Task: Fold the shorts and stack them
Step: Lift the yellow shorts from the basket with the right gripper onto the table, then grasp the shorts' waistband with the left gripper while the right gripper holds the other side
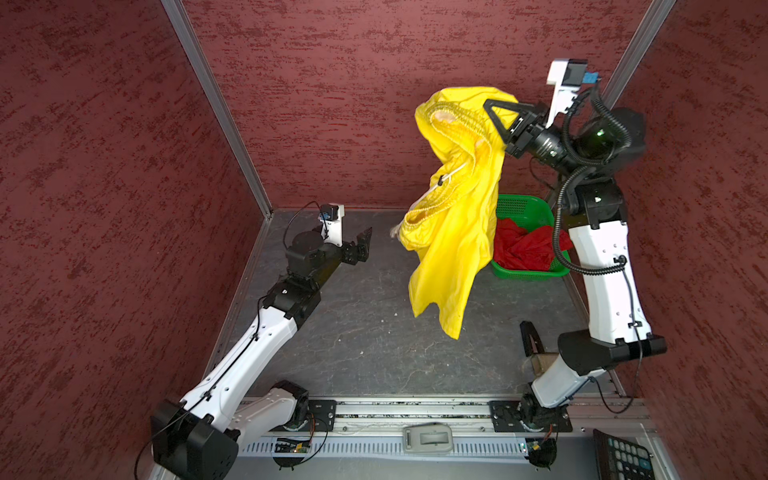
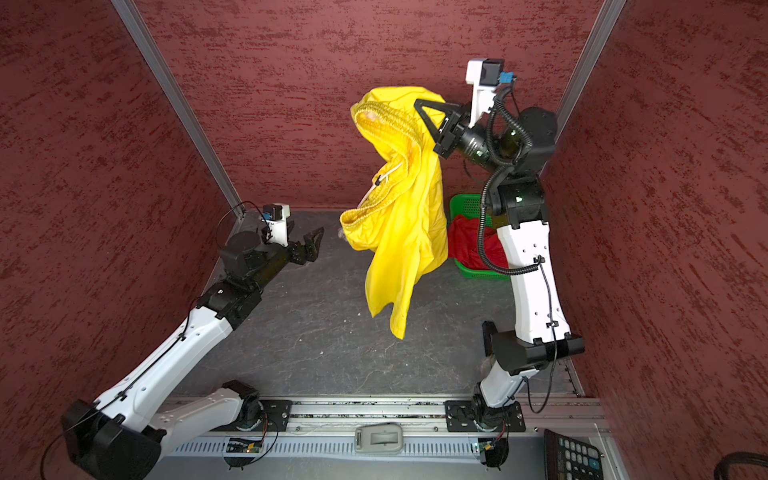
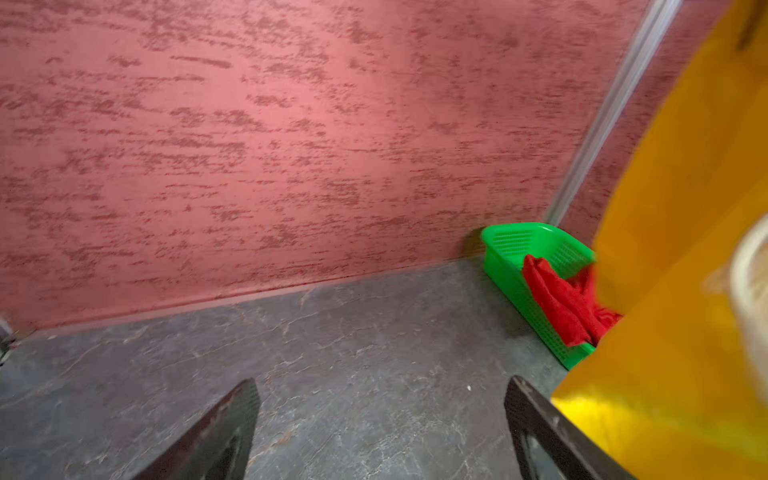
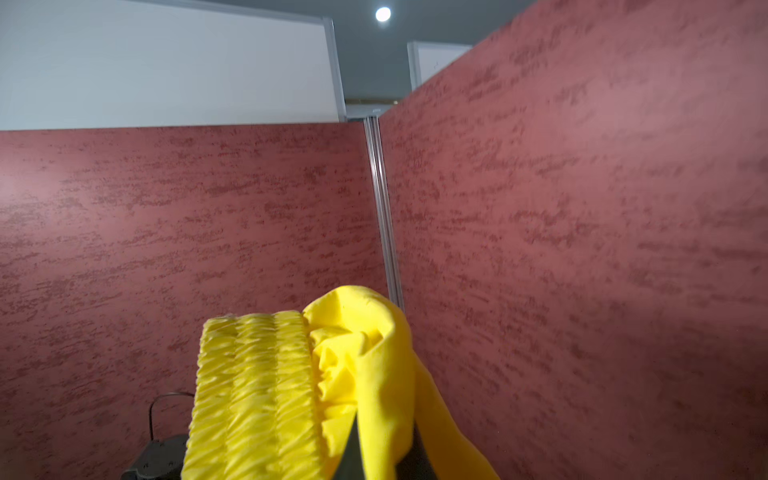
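The yellow shorts (image 1: pixel 453 232) (image 2: pixel 399 232) hang high above the table, and my right gripper (image 1: pixel 488 104) (image 2: pixel 418 104) is shut on fabric next to their gathered waistband (image 4: pixel 257 395). Yellow cloth is bunched between the jaws of the right gripper (image 4: pixel 384 432). The legs dangle free of the table. The red shorts (image 1: pixel 523 245) (image 2: pixel 467 241) (image 3: pixel 557 299) lie crumpled in the green basket (image 1: pixel 525 205) (image 3: pixel 515 241). My left gripper (image 1: pixel 365 235) (image 2: pixel 316 235) (image 3: pixel 380 384) is open and empty, well above the table, left of the hanging yellow shorts.
The basket sits in the back right corner against the red walls. A black stand and a wooden block (image 1: pixel 540 361) are beside the right arm's base. A grey device (image 1: pixel 428 438) lies on the front rail, and a calculator (image 1: pixel 623 457) at the front right.
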Action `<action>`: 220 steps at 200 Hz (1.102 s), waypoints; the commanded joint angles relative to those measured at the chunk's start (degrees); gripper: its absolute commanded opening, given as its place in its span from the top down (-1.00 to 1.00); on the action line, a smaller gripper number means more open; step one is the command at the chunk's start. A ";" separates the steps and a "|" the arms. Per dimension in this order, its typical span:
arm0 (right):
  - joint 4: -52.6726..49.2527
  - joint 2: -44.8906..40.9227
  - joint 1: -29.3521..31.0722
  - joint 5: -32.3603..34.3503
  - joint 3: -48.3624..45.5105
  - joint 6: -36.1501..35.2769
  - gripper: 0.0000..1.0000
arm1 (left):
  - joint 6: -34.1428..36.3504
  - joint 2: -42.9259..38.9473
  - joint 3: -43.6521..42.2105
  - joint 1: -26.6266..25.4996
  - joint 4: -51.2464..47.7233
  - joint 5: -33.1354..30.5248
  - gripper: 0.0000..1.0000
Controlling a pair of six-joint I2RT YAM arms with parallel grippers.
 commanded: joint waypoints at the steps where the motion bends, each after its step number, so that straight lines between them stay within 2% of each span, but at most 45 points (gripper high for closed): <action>1: 1.68 -3.69 1.38 3.14 -13.35 -1.26 1.00 | 3.60 -3.73 -4.57 0.05 2.65 5.49 -0.86; 31: 16.22 -8.85 3.36 7.04 -38.05 3.47 1.00 | 7.83 -7.72 -9.28 -0.19 1.13 10.65 -0.83; 55: 16.15 -8.78 4.45 8.96 -46.05 2.15 1.00 | 12.80 -8.36 -11.84 -1.84 0.26 17.35 -0.76; 72: 17.27 -9.09 5.04 9.68 -49.91 1.83 1.00 | 16.35 -7.41 -13.40 -4.11 0.48 19.10 -0.75; 101: 17.73 -9.90 5.88 8.99 -52.91 1.42 1.00 | 22.33 -2.62 -15.56 -7.44 2.88 16.66 -0.75; 133: 17.31 -12.20 6.15 5.25 -54.17 0.09 1.00 | 27.42 6.51 -16.22 -6.97 11.04 15.39 -0.78; 172: 12.87 -15.75 6.24 0.91 -54.59 -3.32 1.00 | 29.78 17.14 -12.69 -2.58 18.87 24.06 -0.80; 220: 6.11 -18.75 6.50 0.50 -55.18 -6.68 1.00 | 36.54 26.34 -6.88 -2.33 18.05 30.21 -0.79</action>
